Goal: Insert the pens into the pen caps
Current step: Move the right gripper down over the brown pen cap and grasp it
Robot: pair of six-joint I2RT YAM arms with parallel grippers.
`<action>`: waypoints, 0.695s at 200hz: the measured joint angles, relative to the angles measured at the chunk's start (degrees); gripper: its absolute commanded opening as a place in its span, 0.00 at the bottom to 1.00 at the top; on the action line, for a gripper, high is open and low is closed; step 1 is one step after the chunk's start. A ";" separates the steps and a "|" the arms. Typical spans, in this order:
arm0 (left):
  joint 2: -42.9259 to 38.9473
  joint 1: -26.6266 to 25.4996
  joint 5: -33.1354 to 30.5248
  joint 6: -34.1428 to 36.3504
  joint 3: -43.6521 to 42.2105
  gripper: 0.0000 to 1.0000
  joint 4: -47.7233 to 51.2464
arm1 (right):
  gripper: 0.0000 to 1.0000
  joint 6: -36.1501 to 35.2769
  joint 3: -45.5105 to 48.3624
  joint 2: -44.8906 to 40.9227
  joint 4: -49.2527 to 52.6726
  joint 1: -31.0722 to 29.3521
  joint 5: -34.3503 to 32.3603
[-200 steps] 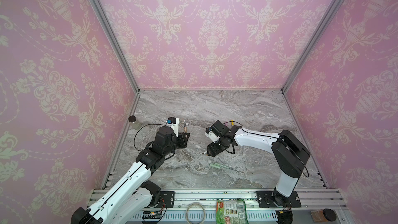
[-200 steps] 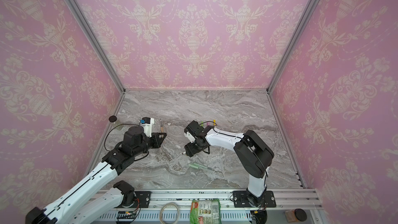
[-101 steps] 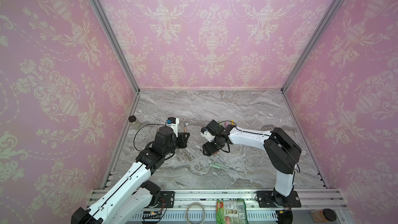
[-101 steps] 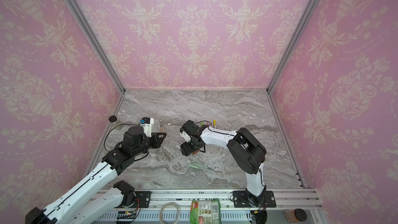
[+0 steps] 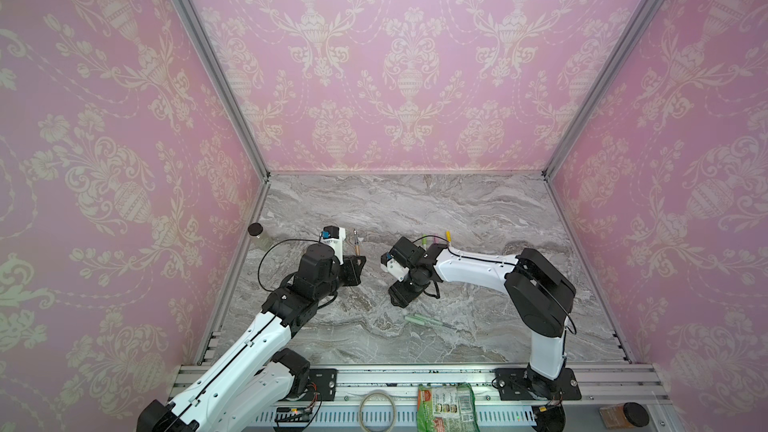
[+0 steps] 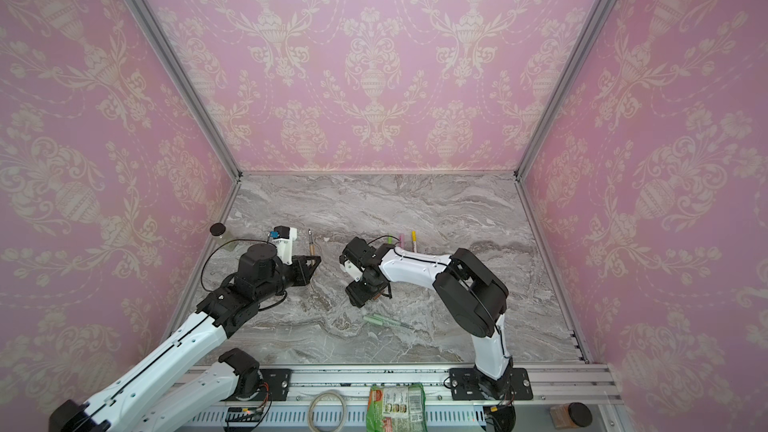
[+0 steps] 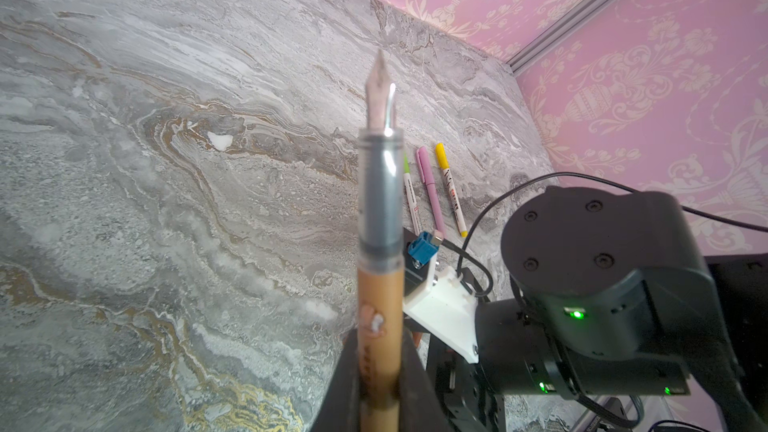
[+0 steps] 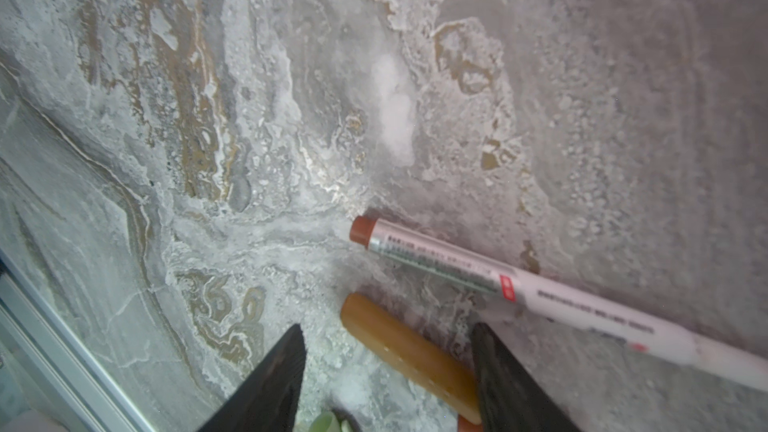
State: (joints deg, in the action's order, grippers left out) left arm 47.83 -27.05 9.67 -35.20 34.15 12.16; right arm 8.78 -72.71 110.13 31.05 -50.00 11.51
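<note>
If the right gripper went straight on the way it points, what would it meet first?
Probably the brown cap, lying on the marble table between the open jaws of the right gripper; the table comes right after. Depth is hard to judge.

Left gripper [image 7: 380,353] clamped, right gripper [image 8: 386,340] apparently parted

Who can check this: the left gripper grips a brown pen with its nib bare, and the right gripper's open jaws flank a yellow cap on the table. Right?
Not quite: the right wrist view shows that the cap between the open jaws of the right gripper is brown, not yellow. The rest stands: the left gripper grips a brown pen, nib bare.
</note>
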 measured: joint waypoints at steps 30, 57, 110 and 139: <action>-1.90 0.00 -0.26 0.00 0.00 0.00 0.81 | 0.56 -0.50 0.00 0.00 0.55 -0.74 -1.03; -3.30 0.02 -1.11 0.00 0.00 0.00 1.25 | 0.50 -0.66 0.00 0.00 1.05 -1.55 -1.49; -3.63 0.31 -1.27 0.00 0.00 0.00 1.95 | 0.36 -0.37 0.00 0.24 1.14 -2.64 -2.54; -3.67 0.31 -1.29 -0.02 0.00 0.00 2.34 | 0.28 0.20 0.02 0.33 0.98 -2.82 -2.89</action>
State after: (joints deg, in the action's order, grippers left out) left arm 44.16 -26.74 8.38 -35.22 34.15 14.50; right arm 8.97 -72.69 110.45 32.03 -52.82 8.62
